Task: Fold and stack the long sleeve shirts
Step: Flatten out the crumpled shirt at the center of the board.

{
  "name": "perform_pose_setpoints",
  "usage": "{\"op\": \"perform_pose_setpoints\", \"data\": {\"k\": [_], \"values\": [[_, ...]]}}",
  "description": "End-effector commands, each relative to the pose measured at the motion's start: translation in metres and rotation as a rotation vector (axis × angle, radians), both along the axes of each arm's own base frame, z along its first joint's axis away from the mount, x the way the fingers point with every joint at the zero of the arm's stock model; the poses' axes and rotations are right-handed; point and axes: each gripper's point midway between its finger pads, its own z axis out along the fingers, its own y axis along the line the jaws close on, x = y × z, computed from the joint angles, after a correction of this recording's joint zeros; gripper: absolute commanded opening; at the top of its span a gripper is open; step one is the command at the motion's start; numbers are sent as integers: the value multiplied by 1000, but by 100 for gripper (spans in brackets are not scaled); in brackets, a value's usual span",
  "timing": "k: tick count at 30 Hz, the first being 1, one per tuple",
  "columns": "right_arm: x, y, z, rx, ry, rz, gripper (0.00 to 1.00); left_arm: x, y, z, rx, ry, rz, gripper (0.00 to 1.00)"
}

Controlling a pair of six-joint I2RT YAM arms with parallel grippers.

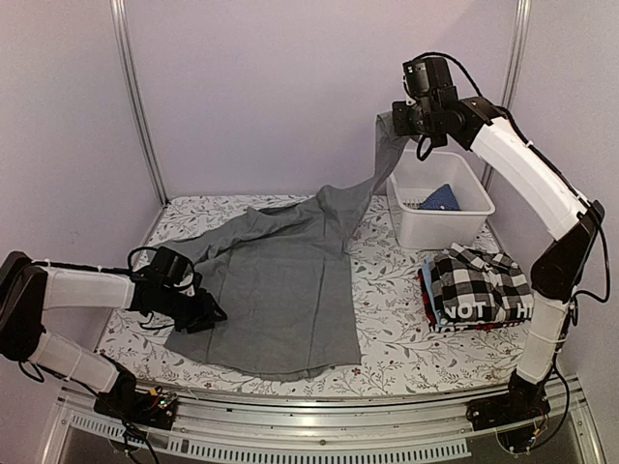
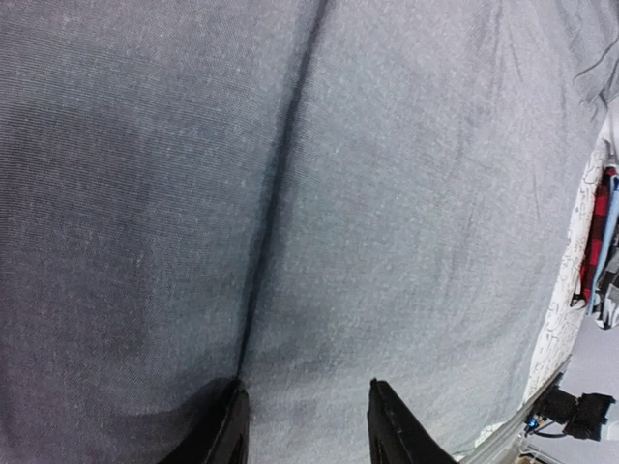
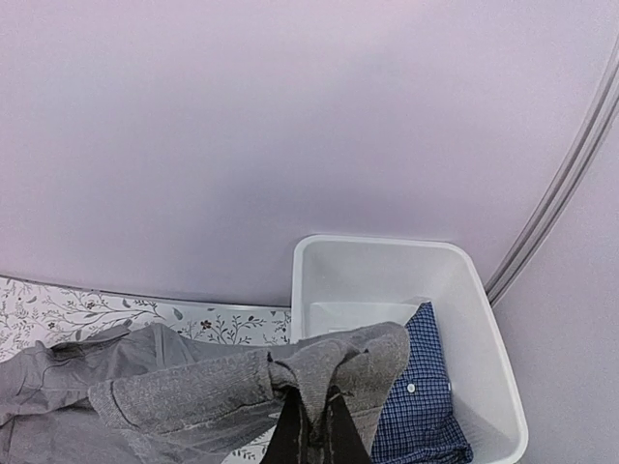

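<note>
A plain grey long sleeve shirt (image 1: 280, 290) lies spread across the middle of the table. One of its sleeves (image 1: 372, 184) rises to my right gripper (image 1: 395, 121), which hangs high over the back of the table. In the right wrist view that gripper (image 3: 311, 425) is shut on the grey cuff (image 3: 368, 358). My left gripper (image 1: 208, 314) rests low at the shirt's left edge. Its fingers (image 2: 227, 425) stand apart over flat grey cloth (image 2: 387, 193), pinching nothing. At the right sits a folded stack, with a black-and-white checked shirt (image 1: 479, 280) lettered "NOT" (image 1: 464, 311) on top.
A white bin (image 1: 484, 198) stands at the back right, just below the raised sleeve, and holds a blue checked shirt (image 3: 421, 406). The tabletop has a floral cloth (image 1: 387, 319). Pale walls and metal posts (image 1: 135, 97) close in the back and sides.
</note>
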Motion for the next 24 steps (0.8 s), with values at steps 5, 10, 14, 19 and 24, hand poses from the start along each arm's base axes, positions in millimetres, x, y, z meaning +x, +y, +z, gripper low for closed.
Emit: {"op": "perform_pose_setpoints", "data": {"k": [5, 10, 14, 19, 24], "values": [[22, 39, -8, -6, -28, 147, 0, -35, 17, -16, 60, 132, 3, 42], [13, 102, -62, 14, 95, 326, 0, -36, 8, -8, 54, 116, -40, 42], [-1, 149, -141, 65, 278, 461, 0, -35, 6, -3, 73, 106, -59, 42], [-26, 171, -245, 121, 509, 478, 0, -35, 5, 0, 68, 100, -61, 41], [-52, 129, -308, 102, 644, 302, 0, -34, 3, 6, 66, 91, -72, 41]]}}
